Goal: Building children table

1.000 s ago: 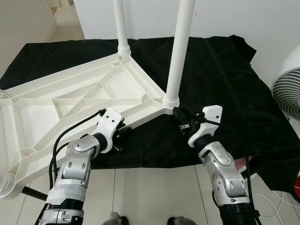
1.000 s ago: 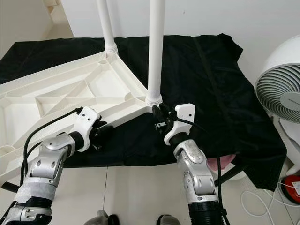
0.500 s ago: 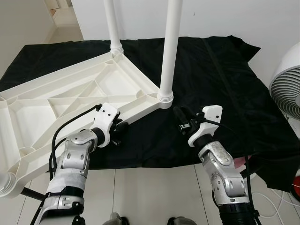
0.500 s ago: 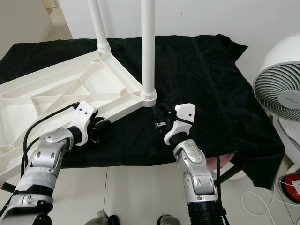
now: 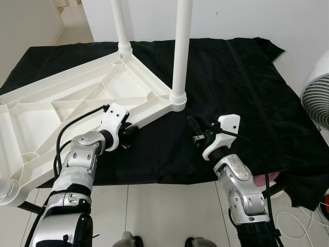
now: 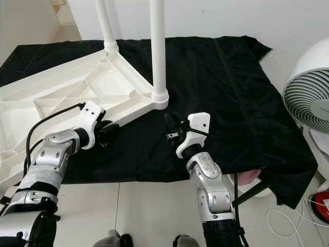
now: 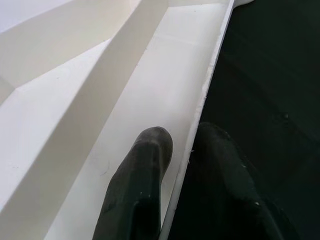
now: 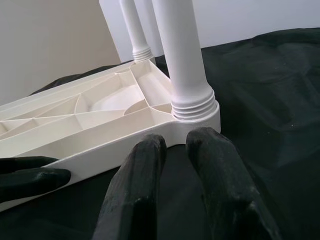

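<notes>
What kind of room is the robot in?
Probably a room in a home, used for putting furniture together. A white upside-down table top with legs lies on a black cloth over a pale tiled floor, and a white fan stands nearby.

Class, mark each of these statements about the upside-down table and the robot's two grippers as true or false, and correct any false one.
1. The white tabletop lies upside down on a black cloth. True.
2. Two white legs stand upright in its corners. True.
3. The left gripper hangs free of the tabletop. False: one finger is inside the rim, one outside, straddling the edge.
4. The right gripper grips the nearer leg. False: it is just short of that corner, holding nothing.
5. A fan stands on the robot's left. False: it is on the right.
</notes>
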You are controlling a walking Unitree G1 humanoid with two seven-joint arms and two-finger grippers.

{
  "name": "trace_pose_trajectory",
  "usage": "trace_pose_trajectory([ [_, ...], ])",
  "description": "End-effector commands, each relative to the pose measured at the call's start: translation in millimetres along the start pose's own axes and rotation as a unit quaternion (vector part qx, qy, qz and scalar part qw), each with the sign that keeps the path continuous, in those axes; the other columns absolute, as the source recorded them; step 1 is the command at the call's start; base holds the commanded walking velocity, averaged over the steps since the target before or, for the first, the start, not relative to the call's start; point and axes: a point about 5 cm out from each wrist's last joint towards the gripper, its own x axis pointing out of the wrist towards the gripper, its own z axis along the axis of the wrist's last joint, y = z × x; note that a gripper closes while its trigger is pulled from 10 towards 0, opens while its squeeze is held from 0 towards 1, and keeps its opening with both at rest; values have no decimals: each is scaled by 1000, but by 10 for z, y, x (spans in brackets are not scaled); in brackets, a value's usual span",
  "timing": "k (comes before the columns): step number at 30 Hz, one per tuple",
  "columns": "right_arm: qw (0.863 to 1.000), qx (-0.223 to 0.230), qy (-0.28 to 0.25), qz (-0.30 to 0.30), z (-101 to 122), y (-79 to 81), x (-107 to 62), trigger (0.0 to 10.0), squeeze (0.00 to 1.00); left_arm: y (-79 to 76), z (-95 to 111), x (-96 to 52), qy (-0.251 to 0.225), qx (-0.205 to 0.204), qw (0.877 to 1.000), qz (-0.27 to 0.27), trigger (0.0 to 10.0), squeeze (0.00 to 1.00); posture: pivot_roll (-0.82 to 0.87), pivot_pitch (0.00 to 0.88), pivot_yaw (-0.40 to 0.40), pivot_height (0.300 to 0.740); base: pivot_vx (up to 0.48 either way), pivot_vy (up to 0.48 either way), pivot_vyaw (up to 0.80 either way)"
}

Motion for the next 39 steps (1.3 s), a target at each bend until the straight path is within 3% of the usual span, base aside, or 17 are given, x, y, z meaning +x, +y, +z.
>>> trace_pose_trajectory([
  [1,1000,0,-4,-5,1,-1,1,10000,0,257,1,-66,4,1,975,220,0,0,-108,96,103,740,0,0,0],
  [9,1000,0,-6,-4,3,10,26,10000,0,266,92,-83,-22,-28,965,259,0,0,-97,103,96,740,0,0,0],
  [13,1000,-1,-7,-3,11,18,41,10000,0,325,35,-156,-28,-54,949,311,0,0,-96,109,95,740,0,0,0],
  [21,1000,0,-5,-2,4,26,51,10000,0,340,3,-220,-39,-78,933,349,0,0,-86,114,89,740,0,0,0],
  [22,1000,0,-4,-1,0,32,58,10000,0,325,10,-213,-40,-82,932,350,1451,0,-86,114,89,740,0,0,0],
  [24,1000,0,-4,-1,0,32,58,10000,0,325,10,-213,-40,-82,932,350,1451,0,-86,114,89,740,0,0,0],
  [25,1000,1,-4,0,-2,40,63,10000,0,296,21,-197,-41,-82,935,344,0,0,-82,115,86,740,0,0,0],
  [26,1000,0,-5,1,-2,45,64,10000,0,251,25,-170,-38,-77,941,329,2941,0,-82,116,87,740,0,0,0],
  [27,1000,0,-5,1,-2,45,64,10000,0,251,25,-170,-38,-77,941,329,2941,0,-82,116,87,740,0,0,0],
  [28,1000,0,-4,2,-2,45,66,10000,0,204,37,-141,-36,-69,948,309,9725,0,-82,116,87,740,0,0,0],
  [31,1000,0,-4,2,-4,42,65,10000,0,133,55,-101,-46,-70,958,273,10000,0,-81,116,88,740,0,0,0],
  [32,1000,-1,-4,1,-5,40,63,10000,0,108,70,-92,-50,-68,962,258,10000,1000,-81,117,88,740,0,0,0],
  [38,1000,-2,-3,0,-11,37,59,10000,0,74,141,-99,-67,-53,969,232,10000,1000,-82,117,88,740,0,0,0],
  [39,1000,-2,-3,0,-10,33,63,10000,0,89,200,-125,-82,-44,971,222,10000,0,-82,117,88,740,0,0,0],
])
